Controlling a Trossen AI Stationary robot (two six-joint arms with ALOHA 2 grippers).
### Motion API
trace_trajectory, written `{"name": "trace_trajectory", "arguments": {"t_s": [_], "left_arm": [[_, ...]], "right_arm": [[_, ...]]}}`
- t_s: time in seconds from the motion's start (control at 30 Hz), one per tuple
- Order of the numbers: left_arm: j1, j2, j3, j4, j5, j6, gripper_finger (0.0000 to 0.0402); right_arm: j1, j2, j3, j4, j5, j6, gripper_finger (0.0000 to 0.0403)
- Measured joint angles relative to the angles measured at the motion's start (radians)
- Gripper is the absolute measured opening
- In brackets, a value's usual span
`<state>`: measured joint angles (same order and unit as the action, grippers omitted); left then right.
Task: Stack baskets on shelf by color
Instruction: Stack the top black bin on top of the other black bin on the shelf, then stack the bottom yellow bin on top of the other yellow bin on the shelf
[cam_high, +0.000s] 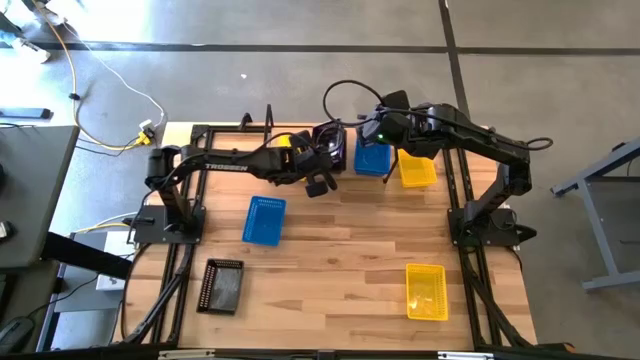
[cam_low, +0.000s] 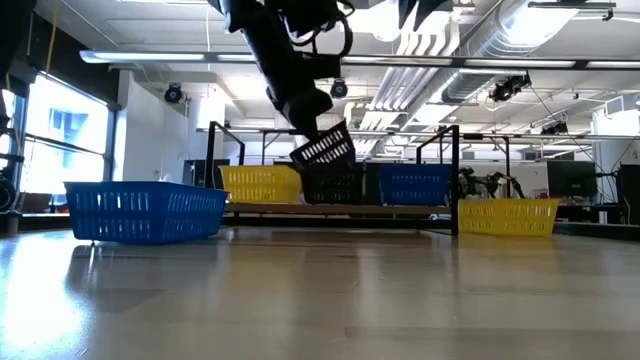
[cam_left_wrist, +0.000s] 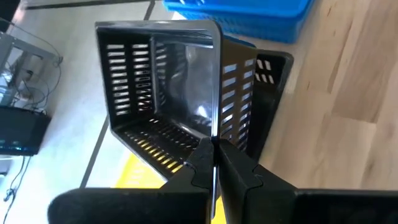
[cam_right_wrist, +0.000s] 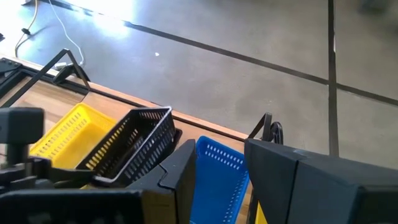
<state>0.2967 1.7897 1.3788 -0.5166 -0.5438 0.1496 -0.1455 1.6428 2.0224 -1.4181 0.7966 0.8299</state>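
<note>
While the left gripper (cam_left_wrist: 214, 163) pinches a tilted black basket (cam_left_wrist: 163, 93) by its wall, another black basket (cam_left_wrist: 268, 81) sits just below on the shelf (cam_low: 330, 209).

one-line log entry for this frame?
left gripper: shut on black basket, tilted over shelf | right gripper: idle above blue basket

Left hand (cam_left_wrist: 214, 163) holds one basket (cam_left_wrist: 165, 99) tilted above another basket (cam_left_wrist: 268, 81) on the shelf (cam_low: 330, 209).
</note>
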Motion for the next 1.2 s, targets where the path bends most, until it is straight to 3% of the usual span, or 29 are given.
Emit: {"name": "trace_trajectory", "arguments": {"t_s": [0.37, 0.6, 0.97, 1.2], "left_arm": [[0.0, 0.001, 0.0, 0.015, 0.003, -0.009, 0.0002], [0.0, 0.001, 0.0, 0.015, -0.047, -0.008, 0.0032], [-0.004, 0.001, 0.0, 0.015, -0.036, -0.008, 0.0065], [-0.013, -0.031, 0.065, -0.123, 0.077, -0.025, 0.0067]], "right_arm": [[0.0, 0.0, 0.0, 0.0, -0.017, -0.002, 0.0123], [0.0, 0.0, 0.0, 0.0, -0.023, -0.012, 0.0123], [0.0, 0.0, 0.0, 0.0, -0.026, -0.026, 0.0123], [0.011, 0.0, 0.0, 0.0, -0.187, -0.097, 0.0123]]}}
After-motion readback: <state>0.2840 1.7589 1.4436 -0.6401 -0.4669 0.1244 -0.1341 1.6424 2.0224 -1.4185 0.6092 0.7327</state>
